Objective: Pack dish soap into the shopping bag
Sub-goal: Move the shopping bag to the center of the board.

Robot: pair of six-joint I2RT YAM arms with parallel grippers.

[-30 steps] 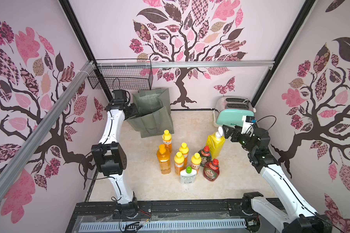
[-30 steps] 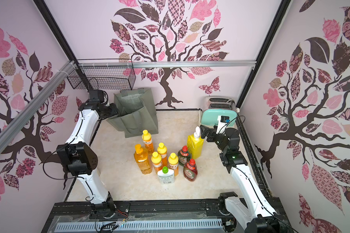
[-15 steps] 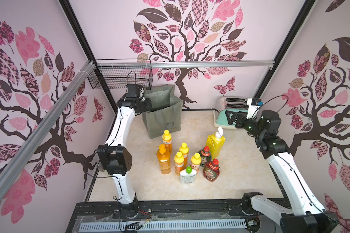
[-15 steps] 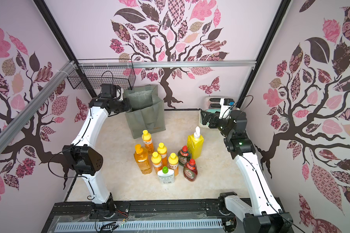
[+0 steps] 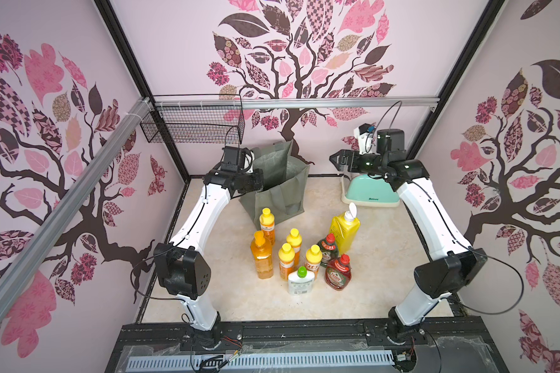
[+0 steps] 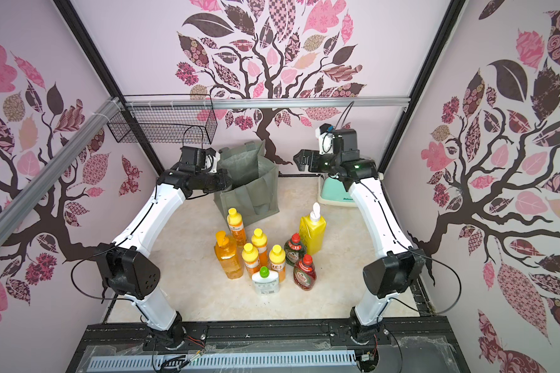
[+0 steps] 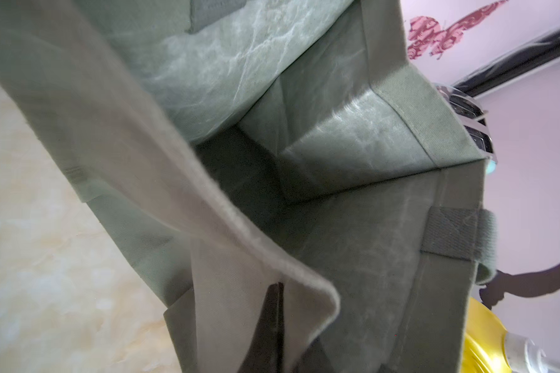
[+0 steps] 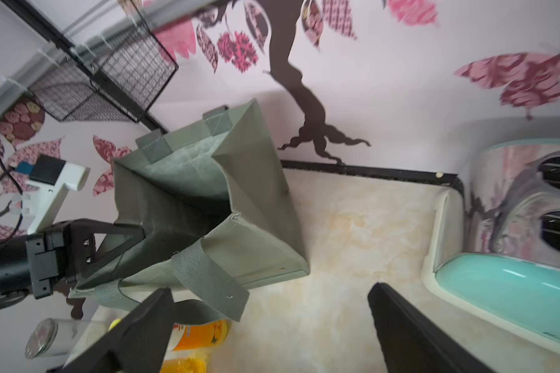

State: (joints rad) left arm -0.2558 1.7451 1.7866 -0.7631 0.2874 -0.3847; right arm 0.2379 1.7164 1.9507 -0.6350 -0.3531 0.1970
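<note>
9 dish soap bottles [image 5: 294,241] stand upright in 1 cluster on the table [image 5: 385,274], in front of the shopping bag [image 5: 282,190] and outside it. The cluster comprises:

- 4 small orange bottles with yellow caps. The rearmost small bottle [image 5: 267,222] is just in front of the bag.
- 1 orange pump bottle [image 5: 262,256] on the left-arm side.
- 1 large yellow bottle [image 5: 345,227] with a white pump on the right-arm side.
- 1 green Fairy bottle [image 5: 327,251] and 1 red Fairy bottle [image 5: 338,274], both red-capped.
- 1 white bottle [image 5: 300,281] with a green cap, nearest the robot base.

The shopping bag stands upright at the rear centre of the table with its mouth open. 1 strap handle hangs over its front wall.

The left gripper [image 8: 130,234] is clamped on the bag's rim at the side wall. The left wrist view shows the fabric edge at the fingers.

The right gripper [image 5: 337,160] hangs in the air between the bag and the mint toaster [image 5: 369,192], apart from both. Its fingers are spread wide and hold nothing.

A black wire basket [image 5: 194,129] hangs on the rear rail.
</note>
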